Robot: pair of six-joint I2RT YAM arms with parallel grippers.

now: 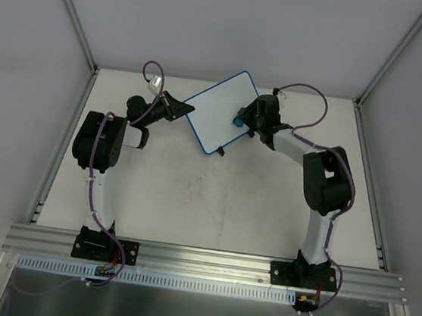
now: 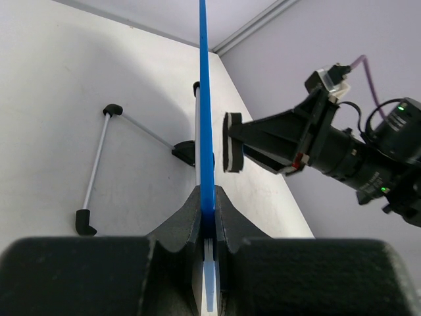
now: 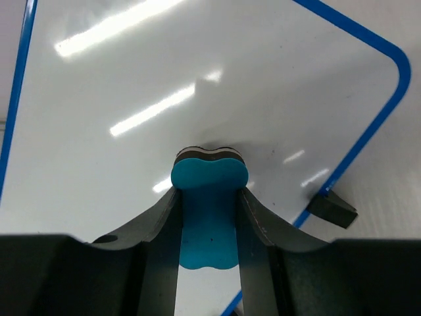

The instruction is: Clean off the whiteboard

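Edge-on whiteboard (image 2: 205, 99) clamped in left jaws, eraser (image 2: 232, 143) in right jaws beside its face

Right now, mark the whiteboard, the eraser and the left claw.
whiteboard (image 1: 217, 113): top view, middle of its white face.
eraser (image 3: 208, 197): right wrist view, its blue back.
left claw (image 2: 207, 201): left wrist view, midway between the fingertips, clamped on the board's blue edge.

The whiteboard (image 1: 218, 111) is held above the counter (image 1: 214, 196), clamped at its left edge by the left gripper (image 1: 182, 110); an eraser (image 1: 240, 120) is held before its right side.
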